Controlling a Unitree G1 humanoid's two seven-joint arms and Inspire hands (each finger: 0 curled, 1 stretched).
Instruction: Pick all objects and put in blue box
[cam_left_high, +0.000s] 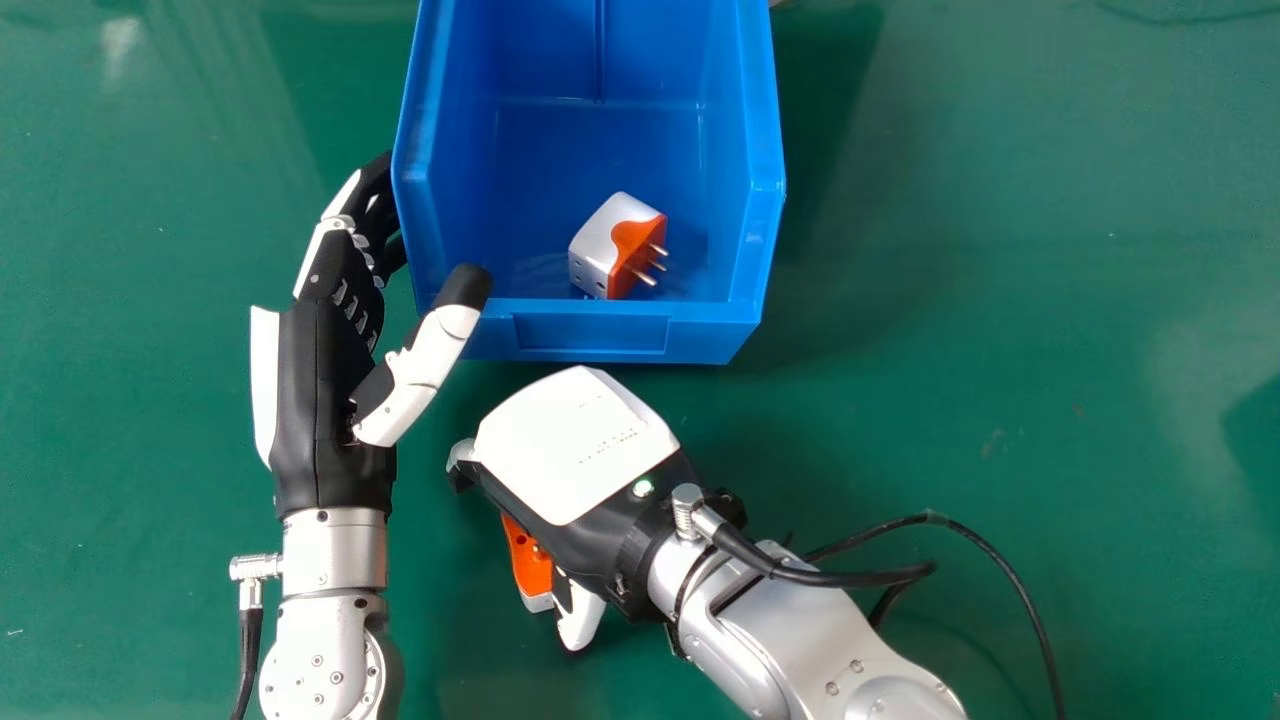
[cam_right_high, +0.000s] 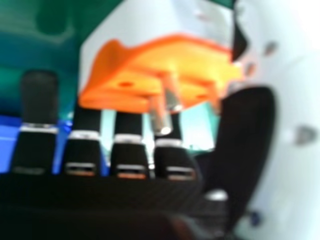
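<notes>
Handling this plug adapter (cam_left_high: 530, 565), under the right hand (cam_left_high: 575, 445), you should find it stiff, fairly light and perhaps slippery; pinch the flat white sides (cam_right_high: 135, 25), away from the prongs (cam_right_high: 160, 117). Whether that hand grips it, you cannot tell. You have two adapters in all, the second adapter (cam_left_high: 618, 245) inside one blue box (cam_left_high: 590, 335); your left hand (cam_left_high: 325, 400) is spread beside its wall, above one tabletop (cam_left_high: 1000, 300).

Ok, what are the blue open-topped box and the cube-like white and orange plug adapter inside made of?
Box: probably moulded plastic, by its sheen and rounded rims. Adapter: likely smooth plastic, evenly coloured; its shiny pins look metal.
</notes>
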